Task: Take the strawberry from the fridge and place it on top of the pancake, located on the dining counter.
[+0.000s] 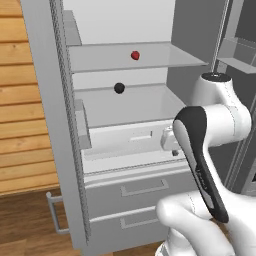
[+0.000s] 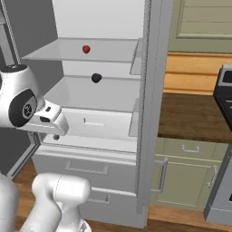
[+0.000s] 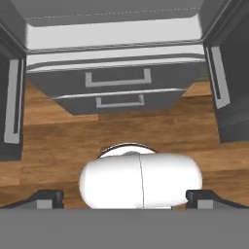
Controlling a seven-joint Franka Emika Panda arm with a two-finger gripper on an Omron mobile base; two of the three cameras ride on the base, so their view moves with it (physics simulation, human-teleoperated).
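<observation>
The fridge [image 1: 50, 100] [image 2: 154, 90] stands open in front of me. On its upper white shelf lies the tiny red strawberry [image 1: 135, 55] [image 2: 86, 49]. My gripper [image 1: 172, 150] [image 2: 53, 133] hangs well below that shelf, in front of the fridge's lower ledge, and points down. In the hand view its fingertips [image 3: 48, 197] sit far apart at the bottom corners with nothing between them, so the gripper [image 3: 125, 199] is open. Below it lie the two fridge drawers [image 3: 116, 78] and the wooden floor. The dining counter and the pancake are out of view.
A dark purple-black fruit [image 1: 119, 88] [image 2: 96, 78] sits on the shelf under the strawberry. The open fridge doors flank the arm. A wood-panelled wall [image 1: 22, 110] is to the left; a brown countertop on green cabinets [image 2: 190, 118] and a stove [image 2: 224, 136] are to the right.
</observation>
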